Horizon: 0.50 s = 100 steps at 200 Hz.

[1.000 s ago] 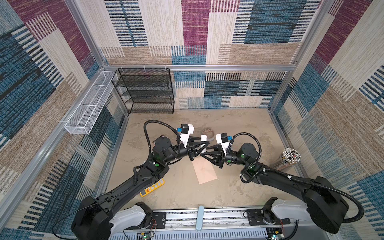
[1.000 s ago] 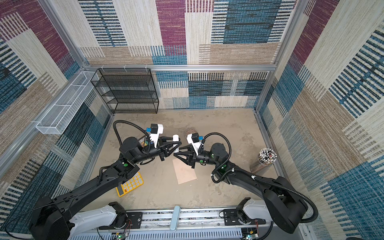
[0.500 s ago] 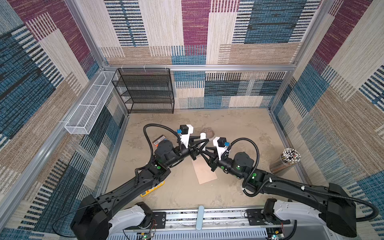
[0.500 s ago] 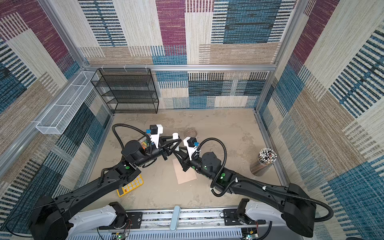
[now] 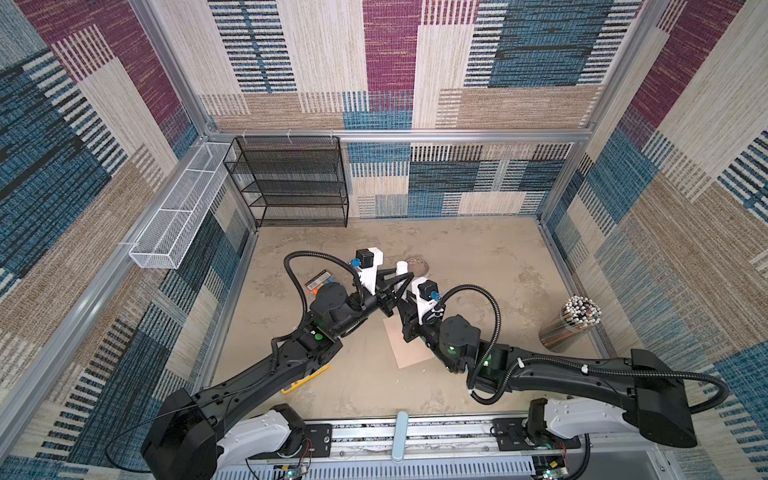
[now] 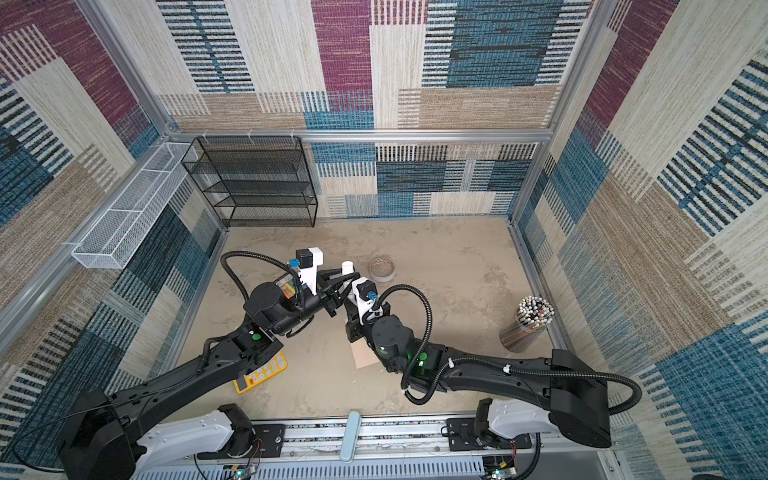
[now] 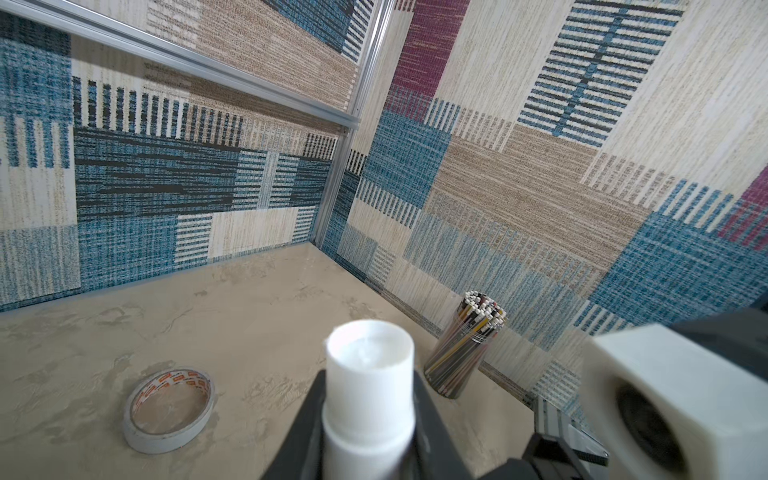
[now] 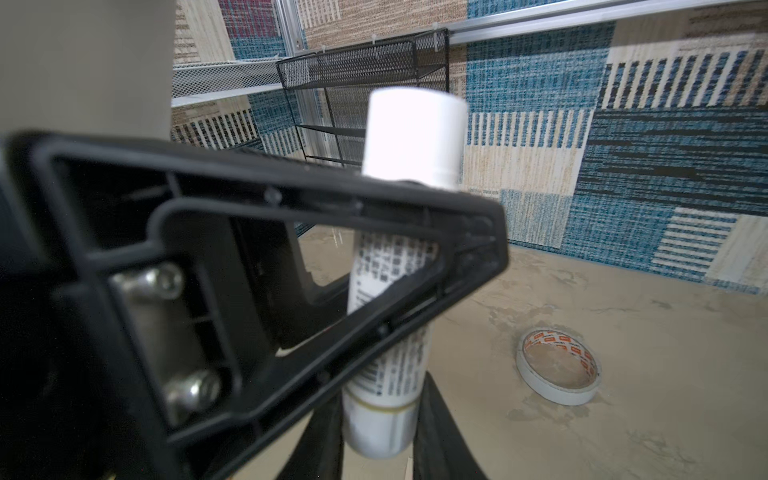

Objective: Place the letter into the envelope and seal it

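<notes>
Envelope (image 5: 409, 347), peach, lies flat on the table (image 5: 478, 266) where it lay a second ago, its far end under the grippers; the letter I cannot make out. Since then the right gripper (image 8: 376, 446) has swung round from the side to point at the far wall above it. Its jaws are clamped on the base of a white tube (image 8: 382, 386). The left gripper (image 7: 368, 419) pinches the same tube below its cap.
</notes>
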{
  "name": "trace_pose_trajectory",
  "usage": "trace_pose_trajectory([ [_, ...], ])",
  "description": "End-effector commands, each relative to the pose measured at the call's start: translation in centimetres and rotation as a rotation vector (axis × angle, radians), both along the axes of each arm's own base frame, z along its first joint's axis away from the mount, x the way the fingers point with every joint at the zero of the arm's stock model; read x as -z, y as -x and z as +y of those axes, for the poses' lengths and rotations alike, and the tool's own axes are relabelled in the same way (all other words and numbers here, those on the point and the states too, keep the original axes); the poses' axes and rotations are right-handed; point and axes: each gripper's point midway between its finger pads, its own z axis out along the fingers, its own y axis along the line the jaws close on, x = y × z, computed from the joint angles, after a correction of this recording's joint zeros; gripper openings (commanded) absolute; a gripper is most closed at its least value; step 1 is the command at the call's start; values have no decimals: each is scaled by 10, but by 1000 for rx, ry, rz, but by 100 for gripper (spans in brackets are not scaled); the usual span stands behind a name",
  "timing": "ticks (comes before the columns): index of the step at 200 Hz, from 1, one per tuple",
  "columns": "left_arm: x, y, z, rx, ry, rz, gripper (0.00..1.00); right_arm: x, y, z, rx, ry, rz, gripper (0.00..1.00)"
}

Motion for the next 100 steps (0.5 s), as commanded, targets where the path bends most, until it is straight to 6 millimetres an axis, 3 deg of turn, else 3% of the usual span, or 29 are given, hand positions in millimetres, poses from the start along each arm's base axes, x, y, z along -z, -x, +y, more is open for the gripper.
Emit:
trace_pose_trajectory([
  [1,28,-4,2,-29,-80,64,0,-37,13,17,-94,-98,-84,27],
  [26,21,-5,11,-73,-68,39,0,-17,13,11,-77,-33,-81,44],
  [50,11,-6,22,-103,-70,11,0,11,7,-2,-37,59,-62,53],
  [81,2,-6,35,-113,-70,-4,0,37,-2,-36,9,112,-26,57],
  [100,5,-4,38,-102,-79,-4,0,43,-10,-63,46,123,-22,57],
])
